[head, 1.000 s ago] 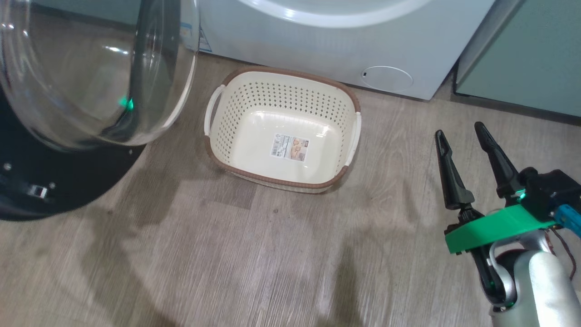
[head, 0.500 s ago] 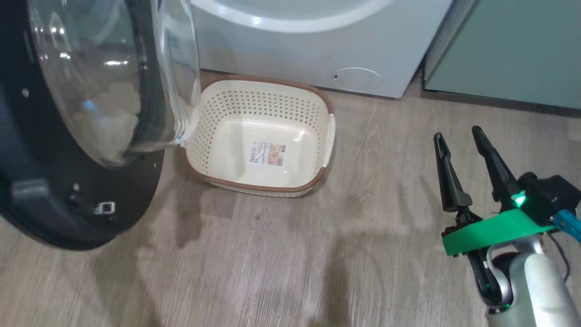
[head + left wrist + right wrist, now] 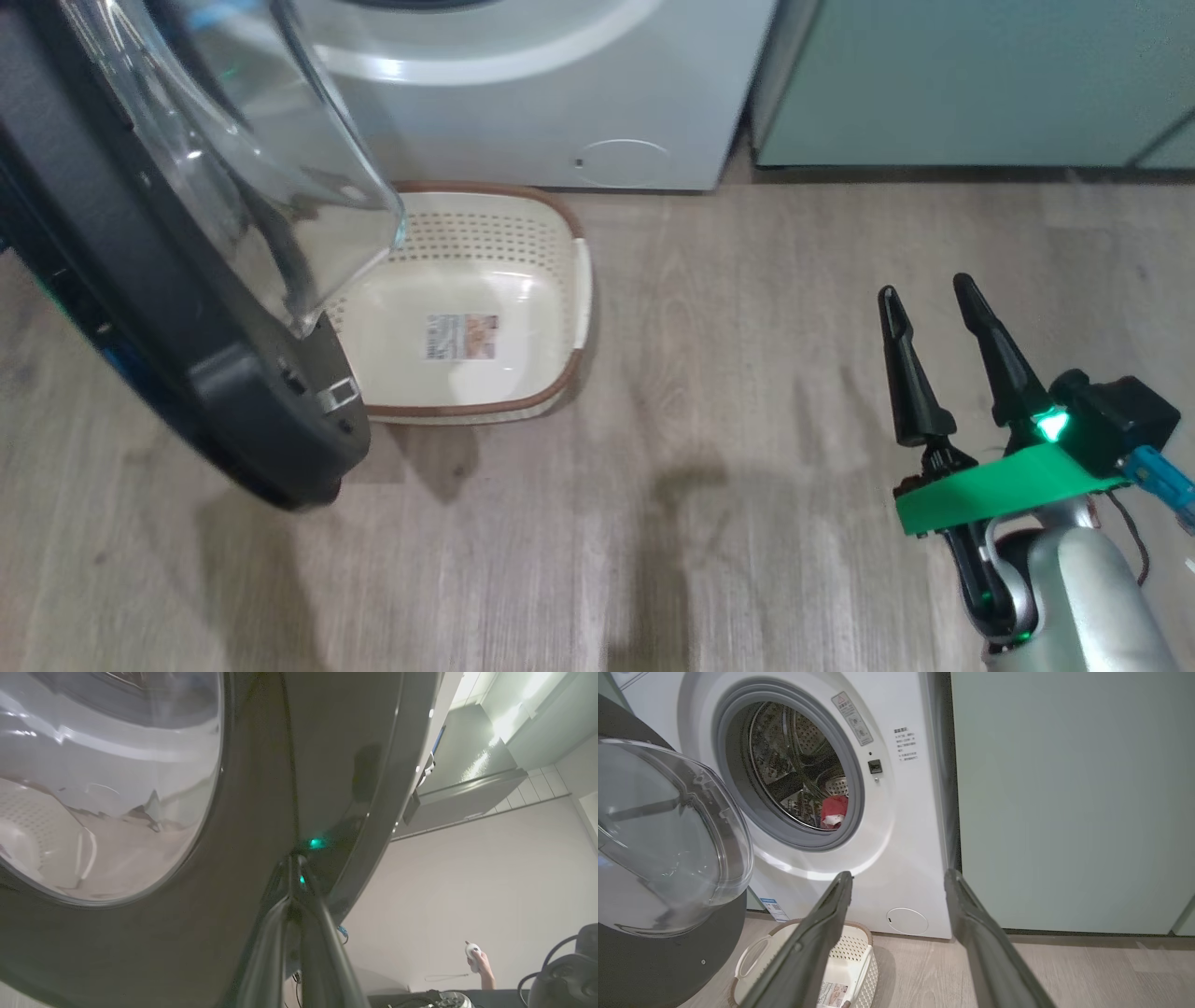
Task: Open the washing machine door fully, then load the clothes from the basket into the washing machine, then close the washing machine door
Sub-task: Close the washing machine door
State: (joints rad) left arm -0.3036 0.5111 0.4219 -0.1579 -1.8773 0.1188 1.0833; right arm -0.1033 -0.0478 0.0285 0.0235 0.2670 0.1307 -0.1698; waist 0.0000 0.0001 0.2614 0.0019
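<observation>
Washing machine door (image 3: 140, 308) overhangs basket (image 3: 467, 243) (partly); left pincer (image 3: 294, 864) pressed together, right pincer (image 3: 924, 289) spread.

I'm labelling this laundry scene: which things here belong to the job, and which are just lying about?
Job: washing machine door, washing machine, basket, clothes in the drum.
Lying about: green cabinet, person's hand, wood floor.
</observation>
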